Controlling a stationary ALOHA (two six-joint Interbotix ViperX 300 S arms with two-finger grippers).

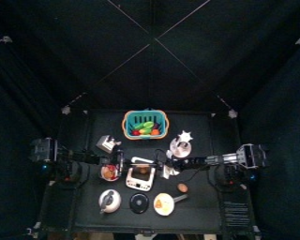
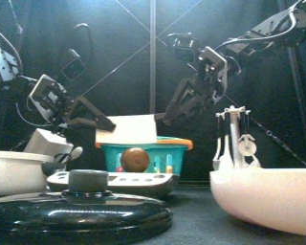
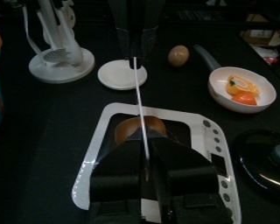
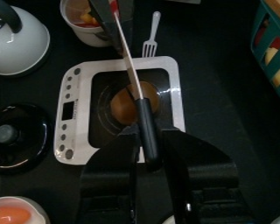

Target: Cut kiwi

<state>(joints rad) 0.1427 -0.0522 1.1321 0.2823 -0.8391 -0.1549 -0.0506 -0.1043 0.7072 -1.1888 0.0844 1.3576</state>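
Brown kiwi (image 4: 126, 105) on white cooktop (image 4: 74, 96), right jaws clamped on knife (image 4: 129, 68), left jaws clamped on its blade (image 3: 140, 96).

2 black jointed arms (image 2: 207, 77) with matte black grippers (image 4: 143, 188), cables trailing

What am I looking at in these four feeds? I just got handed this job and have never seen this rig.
Two black robot arms work at a small black table. The top view looks straight down, the front view looks level across the table, and each wrist view rides on one arm. In the middle, a kiwi lies on a white cooktop. The right end effector grips a knife whose blade reaches over the kiwi. The left end effector sits at the kiwi's other side; it grips the knife's blade. Around them are a teal basket, a white utensil stand, a bowl of fruit pieces, a fork and a black lid.
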